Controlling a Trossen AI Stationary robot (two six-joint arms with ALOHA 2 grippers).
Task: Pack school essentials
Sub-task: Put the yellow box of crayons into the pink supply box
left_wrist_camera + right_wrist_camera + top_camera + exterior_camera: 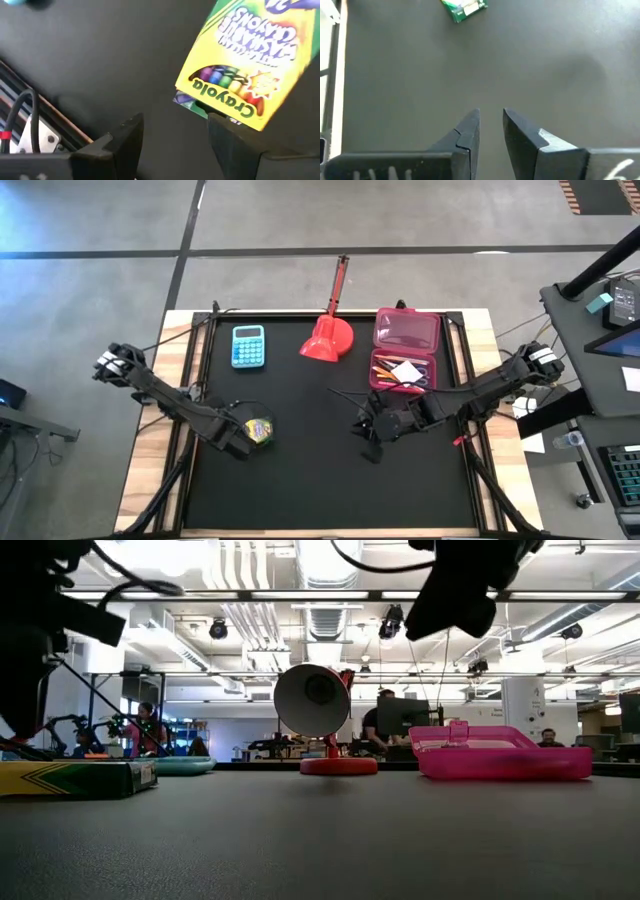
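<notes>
Over the near left of the black mat, my left gripper [243,442] hangs with its jaws spread wide and nothing between them, the crayon box [245,65] just past its fingertips, not quite square to them. The box lies flat on the mat [300,480], yellow and green, and I can read "Crayola" on the front and what looks like "washable crayons" above, though that line is tilted and blurry, so I won't swear to it. I judge the box as light, stiff cardboard that would dent if squeezed hard and could slide on the mat; I'd take it across its narrow sides, near the middle. My right gripper [491,129] hovers over bare mat toward the centre right, jaws nearly pressed together with a thin gap and pinching nothing. Farther out, the pink pencil case [405,350] sits open at the far right, with pencils, a white piece and the scissors already inside. Beside it stands the red desk lamp [328,340], and the light-blue calculator [248,346] lies at the far left.
</notes>
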